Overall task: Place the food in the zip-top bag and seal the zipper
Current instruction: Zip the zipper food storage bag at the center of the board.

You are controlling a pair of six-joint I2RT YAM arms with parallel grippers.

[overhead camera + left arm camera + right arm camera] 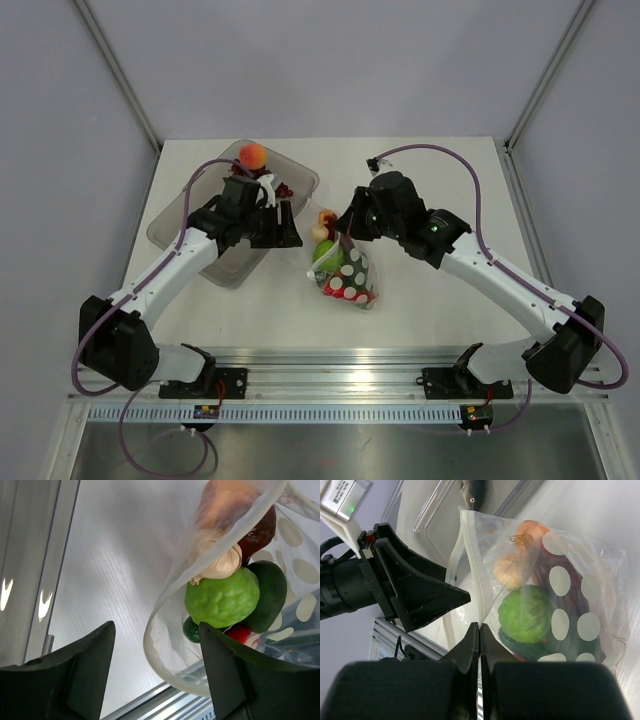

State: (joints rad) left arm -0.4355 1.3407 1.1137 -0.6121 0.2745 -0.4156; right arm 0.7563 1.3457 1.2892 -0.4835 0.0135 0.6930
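Note:
The zip-top bag (352, 278) lies mid-table, clear with white spots, its mouth open toward the tray. Inside it I see a light-green lime (222, 597), a dark avocado (270, 595), a red piece (239, 632) and an orange fruit (530, 530). My right gripper (345, 228) is shut on the bag's upper mouth edge (479, 630). The zipper (470, 545) runs unsealed along that mouth. My left gripper (292, 228) stands open just left of the mouth, with the bag's lower rim (170, 675) showing between its fingers. A peach (253, 155) and dark-red grapes (283, 190) are at the tray.
The clear grey tray (175, 225) sits at the back left, partly under my left arm. An aluminium rail (340, 380) runs along the near table edge. Frame posts stand at the two back corners.

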